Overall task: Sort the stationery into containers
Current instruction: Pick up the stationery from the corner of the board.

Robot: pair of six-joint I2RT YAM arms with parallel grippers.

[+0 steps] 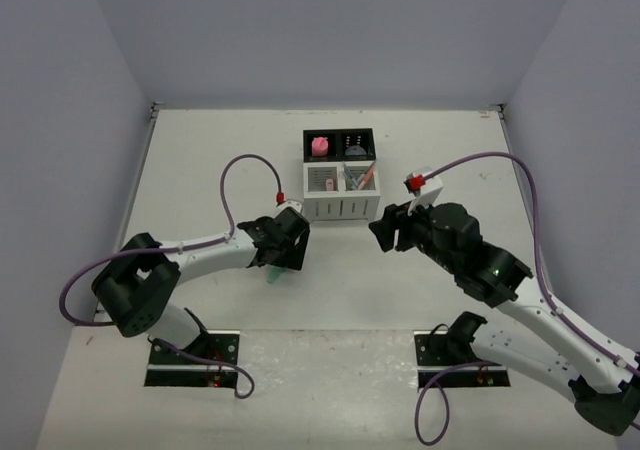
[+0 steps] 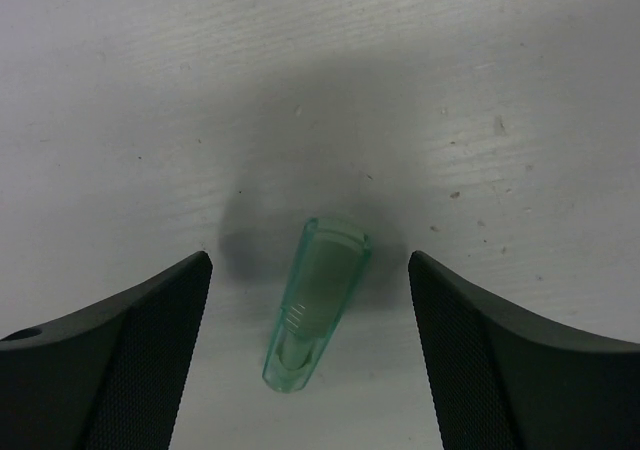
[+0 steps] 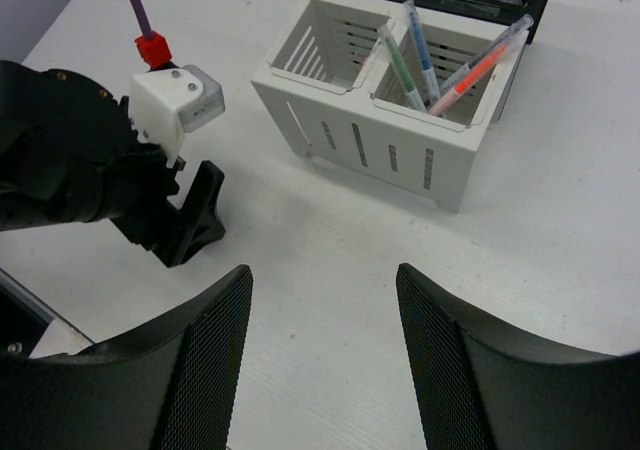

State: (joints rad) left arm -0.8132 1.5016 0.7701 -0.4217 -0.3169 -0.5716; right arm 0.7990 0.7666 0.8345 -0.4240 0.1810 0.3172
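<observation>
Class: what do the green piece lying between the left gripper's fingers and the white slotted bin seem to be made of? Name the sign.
Green piece: likely translucent, glossy plastic; its inner ridges show through. White slotted bin: probably matte moulded plastic, judging by the thin even walls and clean slots.

There is one plastic desk organizer [image 1: 341, 208], made up of four compartments: two black perforated square bins [image 1: 308, 138] on the far side and two white slotted bins [image 3: 312, 42] on the near side. Four thin pens stand in the right white bin: one green pen [image 3: 396, 65], one blue pen [image 3: 421, 45], one clear grey pen and one orange pen [image 3: 478, 70]. One pink eraser [image 1: 319, 146] sits in the far left bin, one round grey puck [image 1: 354, 150] in the far right. One stubby translucent green marker [image 2: 315, 305] lies on the table. There are two robot arms [image 1: 200, 255].
</observation>
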